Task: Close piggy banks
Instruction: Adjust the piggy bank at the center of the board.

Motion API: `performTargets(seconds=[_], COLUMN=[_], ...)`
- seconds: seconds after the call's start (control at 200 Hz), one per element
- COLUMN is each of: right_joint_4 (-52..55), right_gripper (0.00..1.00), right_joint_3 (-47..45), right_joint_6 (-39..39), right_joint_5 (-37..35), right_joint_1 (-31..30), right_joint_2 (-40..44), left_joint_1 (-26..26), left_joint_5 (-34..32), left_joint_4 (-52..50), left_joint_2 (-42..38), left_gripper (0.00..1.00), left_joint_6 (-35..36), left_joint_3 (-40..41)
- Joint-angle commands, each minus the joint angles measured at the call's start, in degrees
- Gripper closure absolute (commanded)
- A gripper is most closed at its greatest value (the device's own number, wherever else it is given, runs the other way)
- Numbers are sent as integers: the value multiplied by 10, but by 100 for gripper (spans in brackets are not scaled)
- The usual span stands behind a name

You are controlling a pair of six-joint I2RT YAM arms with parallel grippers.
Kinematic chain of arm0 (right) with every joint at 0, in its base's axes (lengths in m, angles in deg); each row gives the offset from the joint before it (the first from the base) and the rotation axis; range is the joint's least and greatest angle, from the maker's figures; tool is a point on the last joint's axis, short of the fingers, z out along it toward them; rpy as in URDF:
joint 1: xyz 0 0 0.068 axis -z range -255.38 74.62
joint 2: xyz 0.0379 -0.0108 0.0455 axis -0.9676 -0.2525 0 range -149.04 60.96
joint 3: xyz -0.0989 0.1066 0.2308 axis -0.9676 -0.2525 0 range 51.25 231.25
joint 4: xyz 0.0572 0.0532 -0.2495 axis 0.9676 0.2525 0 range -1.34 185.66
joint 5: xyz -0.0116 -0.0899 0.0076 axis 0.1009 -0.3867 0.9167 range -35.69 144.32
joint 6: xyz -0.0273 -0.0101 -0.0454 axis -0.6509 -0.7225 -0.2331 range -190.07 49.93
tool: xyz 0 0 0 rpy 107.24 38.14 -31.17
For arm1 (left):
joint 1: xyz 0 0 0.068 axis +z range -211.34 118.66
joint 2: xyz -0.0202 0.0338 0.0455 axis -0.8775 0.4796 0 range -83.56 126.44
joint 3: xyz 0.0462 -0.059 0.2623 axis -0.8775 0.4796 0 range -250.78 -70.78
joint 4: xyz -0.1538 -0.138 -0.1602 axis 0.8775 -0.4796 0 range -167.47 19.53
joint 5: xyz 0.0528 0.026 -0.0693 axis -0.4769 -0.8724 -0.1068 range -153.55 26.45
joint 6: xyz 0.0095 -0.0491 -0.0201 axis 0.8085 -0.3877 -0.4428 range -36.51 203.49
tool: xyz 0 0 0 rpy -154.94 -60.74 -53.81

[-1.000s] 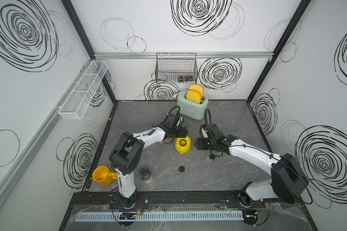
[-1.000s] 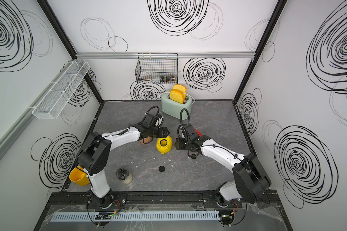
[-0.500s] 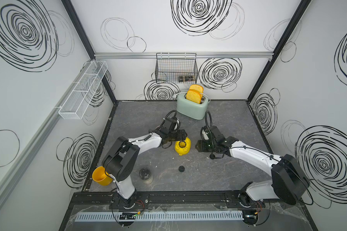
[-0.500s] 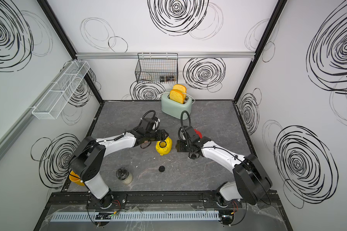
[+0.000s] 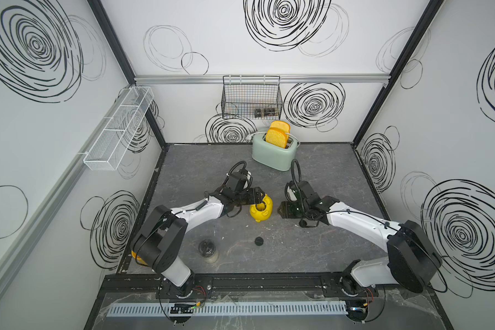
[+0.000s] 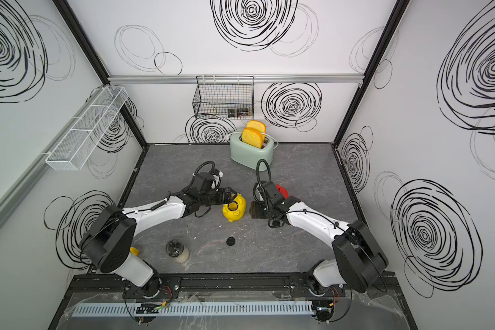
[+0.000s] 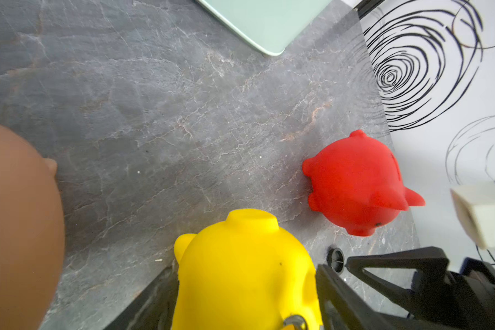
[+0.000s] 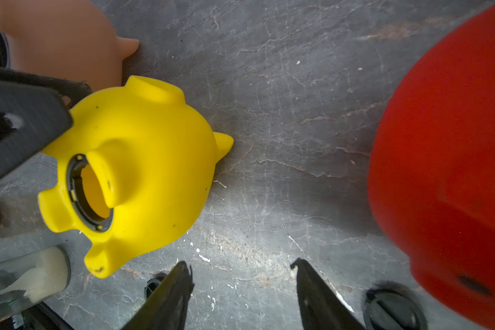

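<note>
Reaching low over the table point(image 5: 326, 171), with left end effector point(image 5: 258, 197) astride the yellow piggy bank point(image 5: 261, 211) mid-table, hole uncovered, grip unclear, and right end effector point(image 8: 240, 264) parted, empty, beside the red piggy bank point(image 8: 446, 171).

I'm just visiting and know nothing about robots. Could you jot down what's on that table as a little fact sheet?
yellow pig: tipped over, belly hole open, unplugged
left gripper: straddling yellow pig, grip unclear
right gripper: open, empty
red pig: by right gripper
pink pig: next to yellow pig
black plug: loose on table, apart from pigs
toaster: at back, two toast slices up
</note>
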Motion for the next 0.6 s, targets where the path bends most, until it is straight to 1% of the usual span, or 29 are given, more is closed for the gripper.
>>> performTargets(seconds=[0.0,0.26,0.595], right_joint_4=[-12,-11,-14], right_gripper=[38,38,38], right_joint_3=[-4,-4,-4], right_joint_6=[9,11,10], right_joint_5=[-1,-6,-4], right_joint_1=[-4,-11,-11], right_joint_2=[12,11,11], left_joint_1=[3,-2,-28], left_joint_5=[9,-4,10], left_joint_4=[29,14,25], left_joint_2=[-25,-51,-66], left_gripper=[19,18,18], left_joint_6=[-13,-1,-9], left_joint_3=[19,48,72])
